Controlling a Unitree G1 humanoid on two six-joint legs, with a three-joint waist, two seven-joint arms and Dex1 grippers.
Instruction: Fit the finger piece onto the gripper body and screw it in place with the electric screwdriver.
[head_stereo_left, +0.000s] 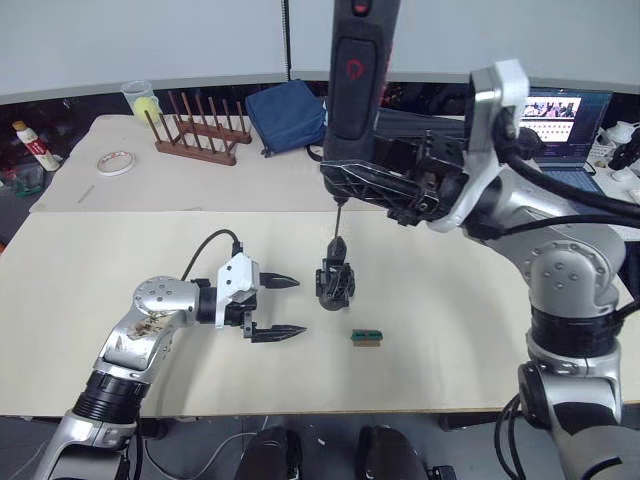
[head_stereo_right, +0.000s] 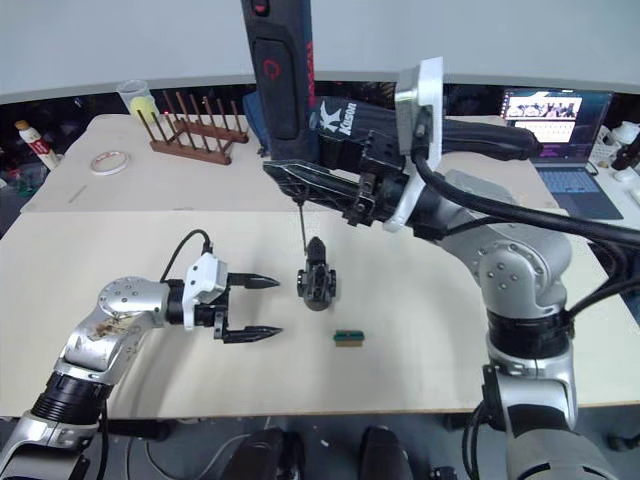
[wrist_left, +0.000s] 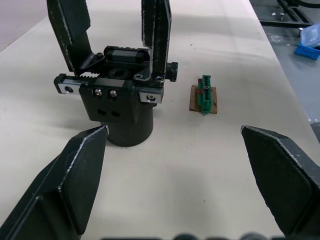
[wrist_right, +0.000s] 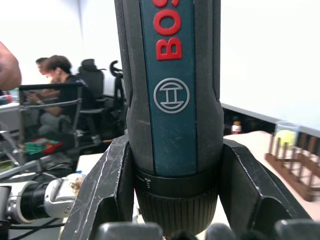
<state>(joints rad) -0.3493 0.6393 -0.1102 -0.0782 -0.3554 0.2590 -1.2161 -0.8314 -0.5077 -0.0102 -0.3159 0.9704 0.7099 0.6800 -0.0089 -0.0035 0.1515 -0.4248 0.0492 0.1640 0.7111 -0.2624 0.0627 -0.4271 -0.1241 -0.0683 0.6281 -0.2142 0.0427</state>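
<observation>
The gripper body (head_stereo_left: 336, 286) stands upright in the middle of the table, a chunky black block (wrist_left: 119, 107) with two pointed black fingers rising from it. I cannot tell which of the two is the finger piece. My right gripper (head_stereo_left: 347, 180) is shut on the electric screwdriver (head_stereo_left: 358, 75) and holds it vertical. Its thin bit (head_stereo_left: 338, 222) points down onto the top of the body. My left gripper (head_stereo_left: 298, 306) is held open above the table just left of the body, apart from it, with nothing between its fingers (wrist_left: 75, 175).
A small green block (head_stereo_left: 366, 338) lies on the table right of the body. At the back stand a wooden rack (head_stereo_left: 200, 132), a blue bag (head_stereo_left: 288, 112), a tape roll (head_stereo_left: 116, 162), a cup (head_stereo_left: 140, 97) and a laptop (head_stereo_left: 562, 125). People sit in the background (wrist_right: 55, 95).
</observation>
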